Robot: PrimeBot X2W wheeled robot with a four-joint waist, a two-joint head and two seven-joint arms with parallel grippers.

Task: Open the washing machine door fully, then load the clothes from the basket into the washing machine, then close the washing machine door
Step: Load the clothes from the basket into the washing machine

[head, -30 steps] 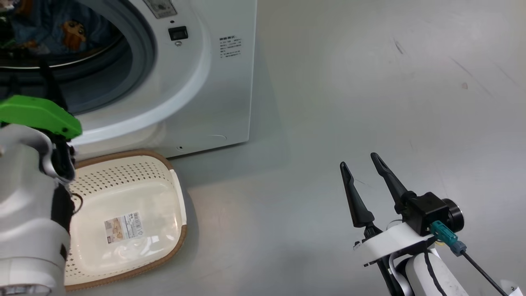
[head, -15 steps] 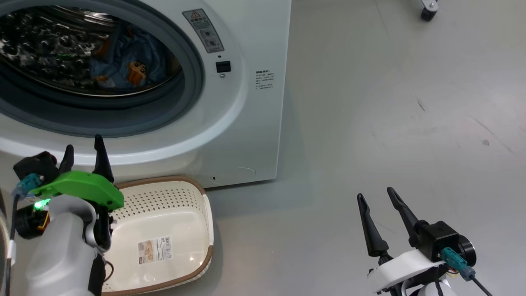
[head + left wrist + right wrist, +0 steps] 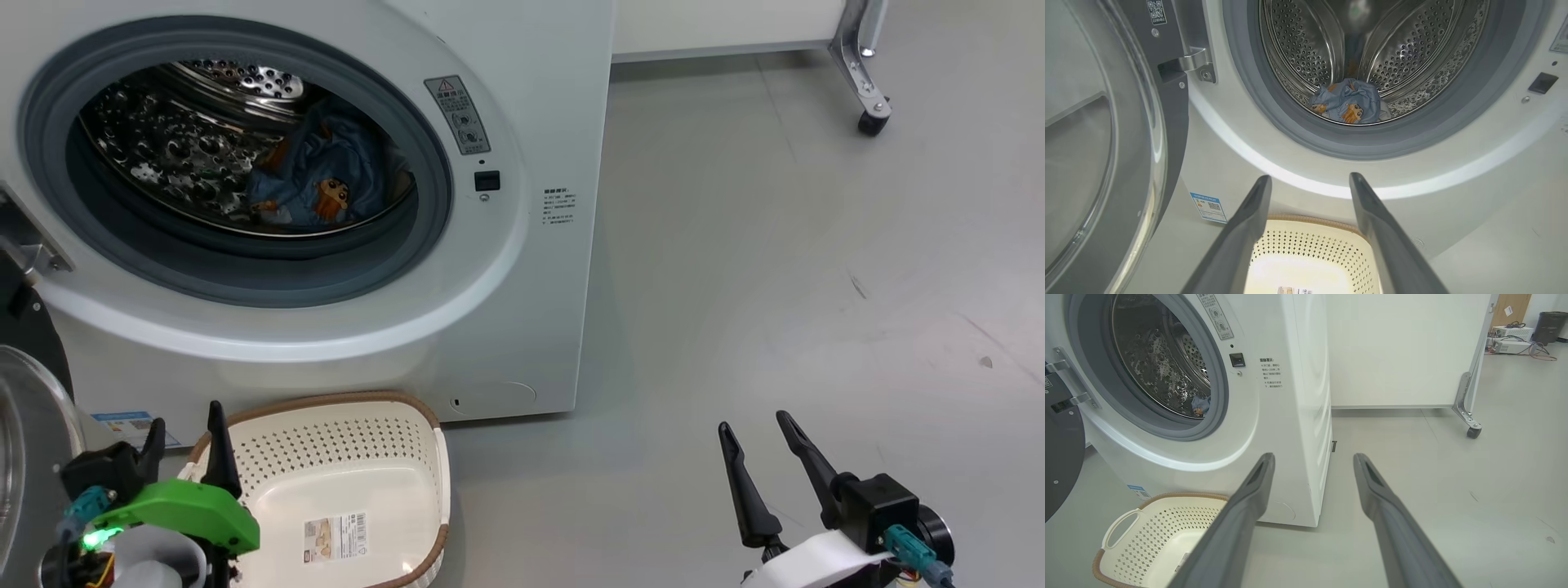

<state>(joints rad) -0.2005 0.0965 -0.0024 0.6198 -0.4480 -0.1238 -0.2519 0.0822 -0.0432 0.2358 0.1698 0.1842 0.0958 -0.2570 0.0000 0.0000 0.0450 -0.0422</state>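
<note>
White washing machine (image 3: 531,327) gapes frontward, door (image 3: 37,408) swung out leftward.

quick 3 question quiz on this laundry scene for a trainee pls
1. True or false: the cream-white perforated plastic basket with the brown rim has no clothes in it.
2. Where do the light blue cartoon-print clothes lie?
A) on the floor
B) in the perforated steel drum of the big white washing machine
C) draped over the basket rim
3. Fill in: the large round glass-centred washing machine door stands ____.

Key: 1 true; 2 B; 3 open.
</note>
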